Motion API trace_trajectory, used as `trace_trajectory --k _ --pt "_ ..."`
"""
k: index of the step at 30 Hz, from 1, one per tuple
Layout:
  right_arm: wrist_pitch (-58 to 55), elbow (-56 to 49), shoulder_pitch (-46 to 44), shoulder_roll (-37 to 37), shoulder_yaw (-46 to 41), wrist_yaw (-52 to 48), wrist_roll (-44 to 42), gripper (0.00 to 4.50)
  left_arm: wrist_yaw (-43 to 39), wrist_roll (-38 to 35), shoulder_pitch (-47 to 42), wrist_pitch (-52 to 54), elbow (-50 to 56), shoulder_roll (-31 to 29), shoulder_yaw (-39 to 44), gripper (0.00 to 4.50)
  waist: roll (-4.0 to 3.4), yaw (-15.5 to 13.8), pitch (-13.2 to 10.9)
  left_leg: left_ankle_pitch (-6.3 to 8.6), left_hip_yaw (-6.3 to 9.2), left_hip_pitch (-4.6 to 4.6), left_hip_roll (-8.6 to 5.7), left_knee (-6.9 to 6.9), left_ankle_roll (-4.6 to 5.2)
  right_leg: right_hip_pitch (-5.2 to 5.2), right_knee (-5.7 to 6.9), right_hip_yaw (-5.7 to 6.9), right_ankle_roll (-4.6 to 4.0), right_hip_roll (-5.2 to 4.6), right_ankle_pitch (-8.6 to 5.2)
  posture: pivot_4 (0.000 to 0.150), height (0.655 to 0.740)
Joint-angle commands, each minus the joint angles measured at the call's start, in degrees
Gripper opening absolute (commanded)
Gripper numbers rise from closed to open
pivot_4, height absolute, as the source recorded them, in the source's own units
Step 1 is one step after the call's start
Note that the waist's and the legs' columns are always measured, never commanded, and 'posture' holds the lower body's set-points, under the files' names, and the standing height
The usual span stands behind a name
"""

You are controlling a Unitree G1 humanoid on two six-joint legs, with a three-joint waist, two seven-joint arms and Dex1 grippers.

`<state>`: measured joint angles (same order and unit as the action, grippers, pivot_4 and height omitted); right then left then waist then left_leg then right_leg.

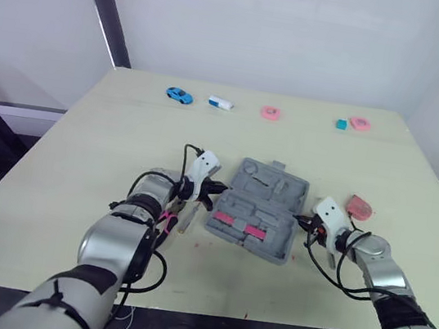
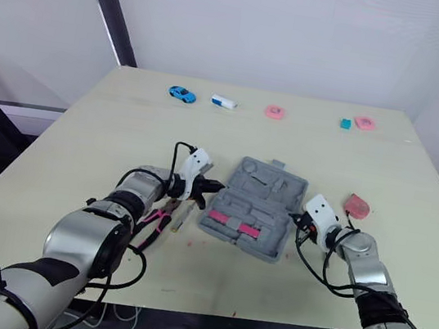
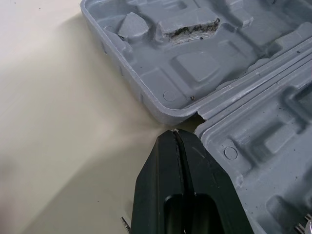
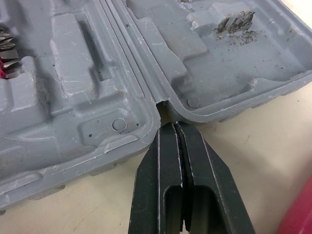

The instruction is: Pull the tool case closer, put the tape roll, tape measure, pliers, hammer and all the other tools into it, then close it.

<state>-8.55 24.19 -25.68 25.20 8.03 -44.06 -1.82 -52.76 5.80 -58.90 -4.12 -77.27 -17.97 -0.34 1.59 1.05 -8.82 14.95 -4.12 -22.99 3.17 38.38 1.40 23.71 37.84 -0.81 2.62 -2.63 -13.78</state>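
Broadly, a pale yellowish table [image 1: 81, 152] is seen before white walls [image 1: 306, 28]. An open grey tool case [image 1: 258, 208] lies flat near the table's middle, between the two grippers. The left gripper [image 3: 174, 139] is held at the case's left edge, its fingers pressed together, the tip just beside the hinge notch. The right gripper [image 4: 174, 127] is likewise closed tight and pointed at the hinge notch on the opposite edge. Pink-handled pliers [image 2: 157, 220] are laid on the table beside the left arm, outside the case. A red object [image 1: 360, 206] is set just beyond the right gripper. Small items, among them a blue toy car [image 1: 179, 94], are lined along the far edge.
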Motion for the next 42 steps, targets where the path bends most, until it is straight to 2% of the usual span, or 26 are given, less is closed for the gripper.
trace_trajectory --k 1,5,20,35,42 --pt "0.8 -2.2 0.0 0.0 -0.4 -0.3 -0.3 0.00 -0.2 0.5 -0.2 -0.5 0.1 -0.1 0.4 0.03 0.00 0.0 0.0 0.00 0.00 0.00 0.00 0.00 0.00 0.00 0.00 0.00 0.00 0.00 0.00 0.150 0.7400" --pt "0.9 -2.2 0.0 -0.1 -0.3 -0.2 -0.2 0.00 1.3 0.6 0.1 -0.3 0.0 -0.4 0.7 0.03 0.00 0.0 0.0 0.00 0.00 0.00 0.00 0.00 0.00 0.00 0.00 0.00 0.00 0.00 0.00 0.150 0.7400" --pt "1.5 -2.6 0.3 -0.4 -0.3 0.0 -0.1 0.00 -3.8 0.7 1.7 1.5 0.2 -0.1 0.8 0.03 0.00 -0.1 0.0 0.00 0.00 0.00 0.00 0.00 0.00 0.00 0.00 0.00 0.00 0.00 0.00 0.150 0.7400" --pt "1.2 -4.4 1.3 0.3 -0.3 -4.0 -1.9 0.00 -13.8 0.9 3.2 0.5 0.9 -0.8 0.1 0.03 0.00 -0.1 0.0 0.00 0.00 0.00 0.00 0.00 0.00 0.00 -0.01 0.01 0.00 0.00 0.00 0.150 0.7400" --pt "-0.5 -8.5 4.1 1.6 -0.4 -7.9 -3.9 0.00 -19.6 1.5 4.5 -1.2 1.8 -2.0 -1.4 0.03 0.00 -0.1 0.0 0.00 0.01 0.00 0.00 0.00 0.00 -0.01 0.00 0.01 0.00 0.00 0.00 0.150 0.7400"
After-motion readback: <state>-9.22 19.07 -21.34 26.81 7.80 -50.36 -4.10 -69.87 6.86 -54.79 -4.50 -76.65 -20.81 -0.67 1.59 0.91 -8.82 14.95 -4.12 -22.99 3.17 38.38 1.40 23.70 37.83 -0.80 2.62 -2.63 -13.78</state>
